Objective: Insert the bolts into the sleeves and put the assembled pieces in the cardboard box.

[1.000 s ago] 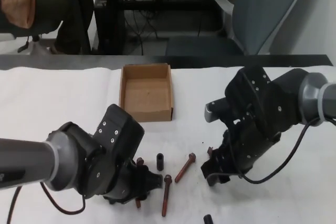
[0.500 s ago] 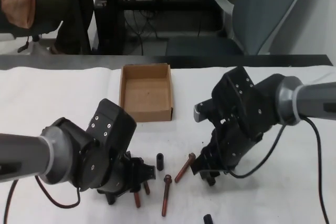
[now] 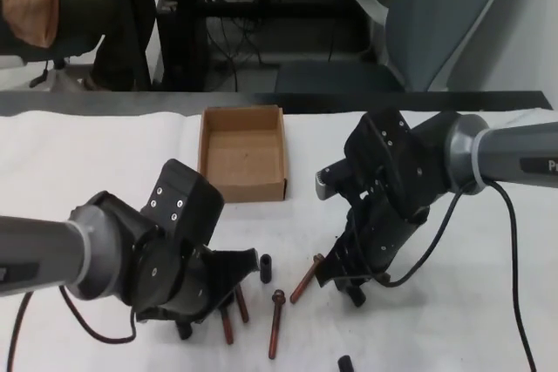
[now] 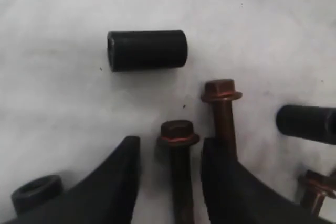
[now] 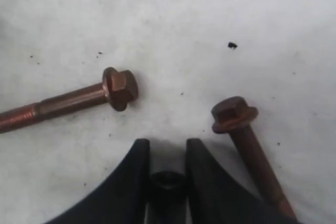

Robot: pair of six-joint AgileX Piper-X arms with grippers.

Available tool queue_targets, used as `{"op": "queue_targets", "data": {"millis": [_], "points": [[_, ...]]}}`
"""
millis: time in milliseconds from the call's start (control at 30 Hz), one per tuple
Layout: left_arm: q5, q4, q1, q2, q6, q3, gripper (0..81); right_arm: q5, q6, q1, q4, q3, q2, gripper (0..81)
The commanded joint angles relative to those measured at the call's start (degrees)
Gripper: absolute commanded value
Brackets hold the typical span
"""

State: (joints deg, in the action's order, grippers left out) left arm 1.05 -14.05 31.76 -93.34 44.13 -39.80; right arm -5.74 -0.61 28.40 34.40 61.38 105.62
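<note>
Between the fingers of my left gripper (image 4: 170,142) lies a copper bolt (image 4: 179,177), head forward, with gaps on both sides; the gripper is open and low over the cloth (image 3: 228,292). A second bolt (image 4: 222,108) lies just outside one finger, and a black sleeve (image 4: 147,50) lies ahead. My right gripper (image 5: 167,143) is shut on a small black sleeve (image 5: 168,183) close to the cloth (image 3: 347,281). Bolts lie on either side of it (image 5: 79,100) (image 5: 247,140). The empty cardboard box (image 3: 242,156) stands farther back, between the arms.
White cloth covers the bench (image 3: 105,172). More sleeves lie loose (image 4: 307,123) (image 4: 37,191) (image 3: 346,362). A long bolt (image 3: 275,327) lies near the front edge, and another (image 3: 305,278) between the arms. Chairs and cables stand behind the bench.
The right arm has swung left and come down among the bolts. The left arm has shifted slightly and turned, now low over the bolts at the front.
</note>
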Motion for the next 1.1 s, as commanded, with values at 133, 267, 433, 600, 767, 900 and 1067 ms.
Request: {"op": "queue_targets", "data": {"millis": [133,267,433,600,767,900,1067], "points": [[-5.3,0.3,0.0,-5.2,1.8,-0.8,36.8,-2.8,-1.1,0.2,3.6,-0.7,2.3,0.0],[-2.9,-5.0,0.0,-5.3,2.7,-2.3,30.5,-3.6,-2.6,0.2,4.6,-0.7,1.7,0.0],[-1.5,-12.2,-0.2,-5.3,0.2,-2.7,1.8,-3.6,-2.9,0.2,2.3,-0.7,0.4,0.0],[-1.7,-10.0,-0.4,-4.7,-5.6,-2.7,1.8,-3.6,-2.9,0.2,0.5,-0.7,-1.0,0.0],[-0.6,-5.1,-0.4,2.7,-11.7,-2.7,1.8,-3.9,-2.9,0.2,-2.4,-1.9,-6.2,0.0],[2.3,0.5,0.1,13.5,-18.2,-0.4,1.8,-6.5,-2.9,0.4,-5.4,-5.7,-14.8,0.0],[1.1,22.8,0.4,30.7,-27.9,7.6,1.8,-7.9,-2.7,2.4,-16.6,-16.5,-31.0,0.0]]}}
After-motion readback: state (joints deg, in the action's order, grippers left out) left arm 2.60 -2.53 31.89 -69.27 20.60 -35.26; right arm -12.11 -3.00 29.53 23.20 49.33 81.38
